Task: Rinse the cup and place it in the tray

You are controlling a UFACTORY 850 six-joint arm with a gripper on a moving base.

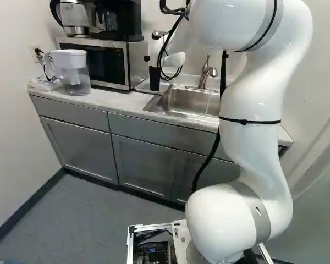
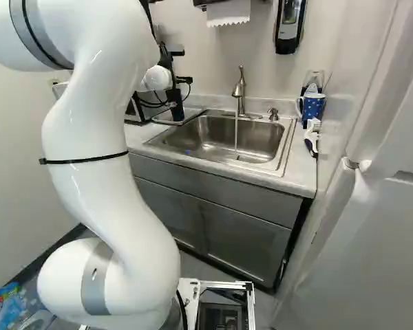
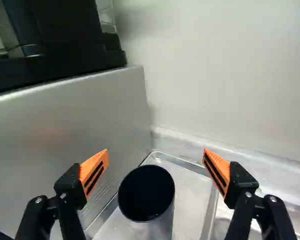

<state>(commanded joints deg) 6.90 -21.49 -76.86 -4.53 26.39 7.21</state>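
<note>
With the cup (image 3: 147, 196) upright in the tray (image 3: 190, 196) and my hand (image 3: 156, 151) spread wide around it, gripping nothing, I judge the placing done, the rinsing probably too; backing away remains, while water runs from the tap (image 2: 240, 93).

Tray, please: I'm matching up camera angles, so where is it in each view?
Left base view: tray, between microwave and sink.
Right base view: left of the sink, partly hidden.
Wrist view: ahead of the gripper, cup standing in it.
Shared landmark: the microwave beside it.
</note>
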